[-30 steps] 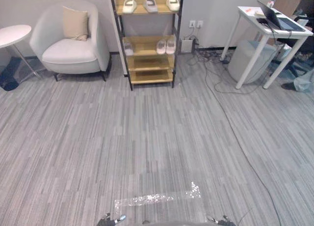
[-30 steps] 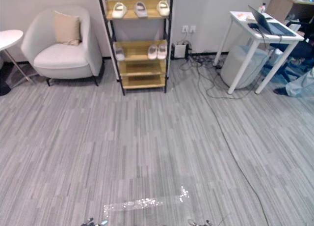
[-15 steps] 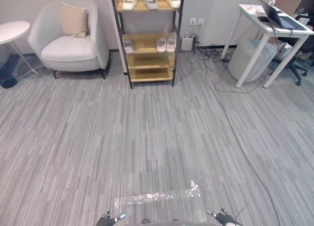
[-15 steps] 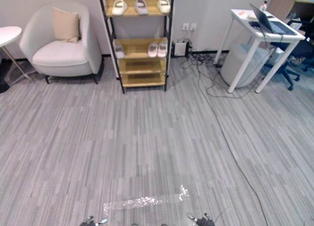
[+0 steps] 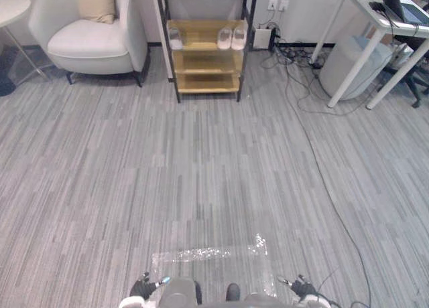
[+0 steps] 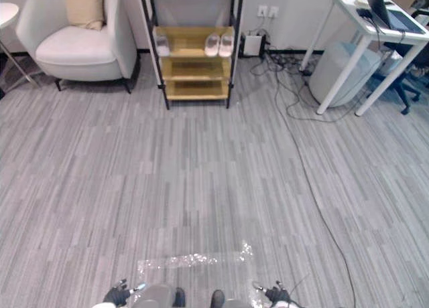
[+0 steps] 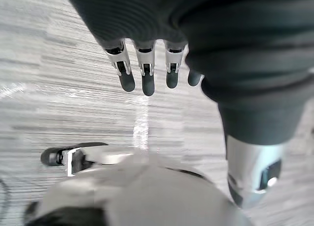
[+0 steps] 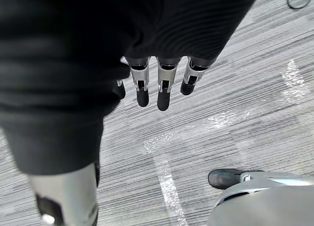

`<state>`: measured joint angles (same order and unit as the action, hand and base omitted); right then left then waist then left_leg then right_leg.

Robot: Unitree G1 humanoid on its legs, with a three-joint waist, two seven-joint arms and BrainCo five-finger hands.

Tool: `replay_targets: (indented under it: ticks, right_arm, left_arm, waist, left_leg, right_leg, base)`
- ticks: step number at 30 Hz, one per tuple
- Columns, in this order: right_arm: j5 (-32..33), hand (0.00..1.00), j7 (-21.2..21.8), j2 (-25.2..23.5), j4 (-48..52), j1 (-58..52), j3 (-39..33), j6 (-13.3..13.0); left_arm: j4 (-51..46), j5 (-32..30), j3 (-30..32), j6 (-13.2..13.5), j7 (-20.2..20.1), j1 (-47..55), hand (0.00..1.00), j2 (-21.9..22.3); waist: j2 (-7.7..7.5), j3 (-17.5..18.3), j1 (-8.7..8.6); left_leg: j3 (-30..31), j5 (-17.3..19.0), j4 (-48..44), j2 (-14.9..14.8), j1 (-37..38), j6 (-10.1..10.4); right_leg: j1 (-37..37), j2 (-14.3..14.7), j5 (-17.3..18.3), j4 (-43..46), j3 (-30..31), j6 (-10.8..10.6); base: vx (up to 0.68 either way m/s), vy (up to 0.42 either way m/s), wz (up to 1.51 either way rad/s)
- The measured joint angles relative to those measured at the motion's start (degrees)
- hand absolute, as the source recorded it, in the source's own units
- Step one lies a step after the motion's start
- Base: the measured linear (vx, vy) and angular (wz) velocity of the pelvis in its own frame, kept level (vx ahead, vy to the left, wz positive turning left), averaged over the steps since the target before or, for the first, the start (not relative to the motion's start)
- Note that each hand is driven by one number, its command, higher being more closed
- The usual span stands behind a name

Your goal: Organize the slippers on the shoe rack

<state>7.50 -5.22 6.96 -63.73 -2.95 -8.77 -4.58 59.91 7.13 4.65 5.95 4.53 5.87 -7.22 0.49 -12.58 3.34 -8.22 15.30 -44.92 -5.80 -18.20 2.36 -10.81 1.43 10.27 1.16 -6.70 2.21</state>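
Note:
The wooden shoe rack [image 5: 204, 59] with a black frame stands against the far wall. On its upper visible shelf a grey slipper [image 5: 175, 38] lies at the left and a pair of white slippers [image 5: 232, 38] at the right. The lower shelves look bare. My left hand [image 5: 142, 288] and right hand [image 5: 301, 288] hang low at the near edge, far from the rack. In the wrist views the left hand's fingers [image 7: 147, 76] and the right hand's fingers [image 8: 163, 91] point straight down over the carpet, holding nothing.
A white armchair [image 5: 94, 40] with a beige cushion stands left of the rack. A white desk [image 5: 385, 23] and a grey bin [image 5: 352, 63] are at the right, with cables [image 5: 322, 181] trailing over the grey carpet. Shiny tape [image 5: 208, 254] marks the floor near me.
The whole picture has shifted: the camera now looks lower, so the rack sits higher with its top shelf cut off. Both hands show a little more at the near edge.

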Motion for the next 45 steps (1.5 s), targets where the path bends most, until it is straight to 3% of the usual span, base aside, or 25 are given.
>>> replay_targets:
  ticks: [3, 5, 6, 7, 8, 11, 14, 15, 17, 18, 21, 22, 24, 26, 27, 30, 31, 32, 33, 36, 39, 40, 42, 44, 45]
  right_arm:
    - [0.0, 0.00, -0.2, -0.4, -0.1, 2.0, 0.0, 0.0]
    - [0.0, 0.00, -0.4, -0.7, -0.2, 2.9, 0.1, 0.0]
    - [0.0, 0.00, -0.4, -0.8, -0.3, 3.7, 0.5, 0.0]
    - [0.1, 0.00, -0.4, -1.7, -0.7, 4.1, 0.9, 0.0]
    - [0.0, 0.00, -0.2, -3.4, -0.7, 5.7, 1.1, 0.0]
    - [-0.2, 0.00, 0.1, -5.5, -0.3, 6.4, 1.0, 0.0]
    - [-0.4, 0.00, 0.5, -6.3, 0.1, 6.5, 1.1, -0.1]
    - [-0.6, 0.00, 0.6, -6.4, -0.1, 6.2, 1.1, -0.1]
    - [-0.7, 0.00, 0.7, -5.9, 1.2, 5.4, 1.7, -0.1]
    - [-0.8, 0.00, 0.7, -5.5, 1.8, 5.3, 2.5, -0.2]
    - [-0.8, 0.00, 0.8, -5.1, 2.1, 6.2, 2.9, -0.5]
    - [-0.8, 0.00, 0.8, -4.7, 2.2, 6.6, 3.0, -0.6]
    - [-0.8, 0.00, 0.8, -4.0, 2.1, 7.0, 3.0, -0.6]
    - [-0.8, 0.00, 0.7, -4.2, 1.7, 5.2, 4.1, -0.5]
    - [-0.9, 0.00, 0.8, -2.7, 1.6, 5.5, 4.5, -0.5]
    - [-0.8, 0.00, 0.8, -1.6, 1.6, 4.4, 2.6, -0.3]
    - [-0.8, 0.00, 0.5, -1.4, 2.3, 4.3, 2.5, -0.2]
    - [-0.7, 0.00, 0.4, -1.3, 2.5, 4.1, 2.5, -0.2]
    - [-0.7, 0.00, 0.1, -1.6, 2.5, 4.0, 2.6, -0.2]
    - [-0.1, 0.00, -0.1, -3.7, 2.0, 4.2, 2.7, -0.1]
    - [0.0, 0.00, -0.3, -4.5, 1.5, 5.2, 2.8, 0.1]
    - [0.0, 0.00, -0.3, -4.6, 1.5, 5.3, 2.8, 0.1]
    - [0.0, 0.00, -0.4, -4.0, 1.3, 5.6, 3.4, 0.0]
    - [-0.1, 0.00, -0.3, -4.7, -0.2, 6.0, 5.0, 0.1]
    - [-0.1, 0.00, -0.3, -5.5, -0.2, 5.8, 4.9, 0.2]
  left_arm:
    - [-0.2, 1.6, 0.6, 0.0, 0.3, 0.1, 0.00, 0.3]
    - [-0.4, 1.6, 1.0, 0.0, 0.4, 0.0, 0.00, 0.9]
    - [-0.4, 1.9, 1.2, 0.1, 0.4, 0.3, 0.00, 1.4]
    - [-0.6, 1.9, 1.6, 0.2, 0.4, 0.4, 0.00, 1.0]
    - [-0.9, 1.9, 2.9, 0.5, 0.4, 0.0, 0.00, 0.7]
    - [-0.9, 1.9, 4.1, 0.8, 0.3, -0.7, 0.00, 0.6]
    - [-0.9, 1.5, 3.1, 0.8, 0.3, -0.7, 0.00, -0.2]
    - [-0.8, 1.5, 2.6, 0.6, 0.3, -0.7, 0.00, -0.7]
    - [-0.9, 1.5, 1.5, 0.3, 0.3, -0.5, 0.00, -0.9]
    - [-0.8, 1.5, 1.2, 0.3, 0.2, -0.7, 0.00, -1.1]
    - [-0.9, 1.5, 0.8, 0.3, 0.1, -2.0, 0.00, -0.8]
    - [-0.9, 1.5, 0.5, 0.3, 0.1, -2.3, 0.00, -0.7]
    - [-0.9, 1.4, 0.3, 0.3, 0.2, -2.2, 0.00, -0.3]
    - [-0.8, 1.4, 0.5, 0.4, 0.2, -1.0, 0.00, -1.5]
    - [0.1, 1.3, 0.9, 0.1, 0.4, -1.8, 0.00, -0.2]
    - [0.3, 0.8, 3.7, 0.1, 0.0, -1.8, 0.00, 3.6]
    - [-0.3, 0.8, 5.9, -0.1, 0.0, -2.0, 0.00, 4.9]
    - [-0.9, 0.8, 6.8, -0.2, 0.0, -1.9, 0.00, 5.5]
    - [-2.2, 0.8, 7.3, -0.1, -0.1, -2.0, 0.00, 5.9]
    - [-4.4, 0.8, 6.4, 0.1, -0.2, -2.8, 0.00, 5.2]
    - [-5.5, 0.9, 4.9, 0.8, -0.3, -3.6, 0.00, 4.9]
    - [-5.5, 0.9, 4.8, 0.9, -0.2, -3.7, 0.00, 5.0]
    - [-5.4, 1.0, 4.1, 1.0, -0.2, -3.6, 0.00, 5.7]
    - [-5.0, 1.6, 4.1, 1.1, -0.1, -3.5, 0.00, 5.4]
    - [-5.0, 1.6, 4.1, 1.1, -0.3, -3.8, 0.00, 4.4]
  waist:
    - [-0.27, -0.7, 0.97]
    - [0.34, -0.7, 1.88]
    - [0.75, -0.9, 3.24]
    - [0.14, -0.9, 3.76]
    - [-1.59, -1.3, 3.76]
    - [-2.86, -1.3, 4.91]
    - [-3.87, -1.1, 5.41]
    - [-4.09, -1.2, 5.14]
    - [-3.90, -1.2, 3.94]
    - [-3.37, -1.3, 2.93]
    - [-2.68, -1.3, 1.98]
    - [-2.21, -1.5, 1.56]
    - [-1.62, -1.6, 0.79]
    - [-4.26, -0.1, 0.10]
    - [-1.80, 0.3, 0.01]
    - [2.33, 2.0, -0.39]
    - [3.51, 1.9, -0.39]
    - [3.84, 1.6, -0.20]
    - [3.58, 0.8, 0.21]
    - [0.91, -0.1, 0.99]
    - [0.05, -0.8, 2.81]
    - [0.07, -0.8, 2.98]
    - [0.88, -0.5, 3.36]
    - [0.95, 0.2, 4.84]
    - [-1.17, 0.6, 4.82]
  left_leg:
    - [-0.2, -3.1, 15.5, 2.6, -2.5, 0.0]
    - [-0.1, -10.7, 31.3, 4.5, -2.5, 1.0]
    - [-0.5, -17.6, 33.8, 4.6, -1.6, 1.1]
    - [-1.1, -18.3, 32.6, 5.6, -1.7, -1.8]
    - [-1.9, -14.9, 29.1, 6.6, -3.2, -3.1]
    - [-3.3, -8.4, 22.3, 6.9, -2.1, -5.4]
    - [-3.1, -3.1, 23.8, 7.9, 6.0, -5.9]
    - [-2.3, -1.9, 25.3, 8.5, 10.4, -5.7]
    - [-1.1, -1.6, 30.2, 9.1, 18.5, -5.7]
    - [-0.4, -1.5, 32.4, 8.6, 22.1, -5.7]
    - [1.1, -1.4, 34.7, 6.2, 27.0, -5.5]
    - [1.3, -1.1, 34.9, 5.1, 28.1, -4.9]
    - [2.4, 0.5, 36.1, 3.4, 31.6, -2.2]
    - [5.5, 2.9, 36.1, 5.1, 35.4, 0.5]
    - [6.7, 3.8, 35.3, 3.1, 36.5, 0.3]
    - [11.1, 3.3, 16.4, -1.2, 29.4, 1.3]
    - [11.5, -0.4, 3.9, -3.0, 24.5, 1.4]
    - [11.9, -5.1, -4.2, -4.2, 21.2, 1.1]
    - [10.8, -4.5, -14.3, -6.4, 16.7, 0.5]
    - [6.3, 0.8, -17.1, -6.9, 7.8, 0.1]
    - [4.0, 3.2, 2.1, -1.7, 3.1, -0.6]
    - [4.3, 2.2, 7.8, 0.0, 2.8, -0.2]
    - [4.3, -7.8, 30.0, 3.3, 2.7, 0.7]
    - [3.3, -15.0, 29.5, 4.4, 3.8, -2.4]
    - [2.5, -11.7, 26.5, 6.0, 3.3, -4.2]
  right_leg:
    - [-0.4, -3.3, 2.6, 0.6, 1.4, -1.5]
    - [-1.4, -5.3, 4.7, 0.5, 2.8, -3.7]
    - [-1.5, -5.9, 6.3, 0.6, 4.3, -4.5]
    - [-2.1, -6.9, 7.0, 0.7, 4.9, -4.2]
    - [-1.8, -8.1, 7.0, 2.8, 5.2, -4.1]
    - [0.9, -9.2, 6.3, 15.1, 7.4, -6.4]
    - [8.9, -10.3, -3.6, 39.9, 8.5, -17.9]
    - [12.3, -11.6, -3.6, 49.7, 6.3, -16.0]
    - [16.2, -14.8, 1.2, 57.1, -2.0, -8.5]
    - [18.1, -14.9, 4.0, 55.3, -5.9, -6.3]
    - [24.9, -11.4, 6.0, 40.1, -10.3, -4.4]
    - [26.6, -9.8, 4.7, 33.7, -10.4, -4.0]
    - [27.8, -6.0, -4.6, 16.7, -8.6, -3.7]
    - [27.9, -6.0, -17.7, 11.8, -5.9, 0.1]
    - [28.4, -4.8, -15.6, 16.4, -6.8, 0.1]
    - [24.6, -0.9, -8.0, 16.2, -9.3, 1.2]
    - [22.0, 0.7, -6.6, 15.2, -10.3, 2.2]
    - [19.9, 1.7, -5.4, 14.4, -10.3, 3.2]
    - [16.2, 3.0, -3.7, 13.5, -10.4, 4.2]
    - [7.5, 3.1, -2.4, 9.1, -10.0, 3.4]
    - [2.1, 1.5, -1.4, 4.8, -7.9, 2.2]
    - [1.5, 0.7, -0.8, 4.5, -7.6, 2.1]
    - [0.5, -0.5, 1.2, 3.5, -6.1, 0.0]
    - [-1.9, -1.7, 4.2, 3.9, -4.1, -2.3]
    - [-2.1, -3.6, 5.7, 6.5, -4.0, -3.2]
  base:
    - [0.29, 0.155, -0.30]
    - [0.39, 0.217, -0.38]
    - [0.46, 0.267, -0.51]
    - [0.60, 0.282, -0.41]
    - [0.52, 0.205, -0.15]
    - [0.58, 0.216, -0.06]
    - [0.47, 0.184, -0.13]
    - [0.49, 0.140, 0.09]
    - [0.54, 0.089, 0.30]
    - [0.48, 0.030, 0.35]
    - [0.52, -0.065, 0.33]
    - [0.47, -0.104, 0.39]
    - [0.50, -0.150, 0.42]
    - [0.62, -0.254, 0.47]
    - [0.54, -0.231, 0.42]
    - [0.52, -0.244, 0.27]
    - [0.39, -0.171, 0.11]
    - [0.58, -0.177, 0.06]
    - [0.55, -0.136, 0.10]
    - [0.44, -0.132, 0.04]
    - [0.36, 0.012, -0.24]
    - [0.45, 0.171, -0.24]
    - [0.41, 0.195, -0.31]
    - [0.56, 0.204, -0.31]
    - [0.54, 0.140, -0.04]
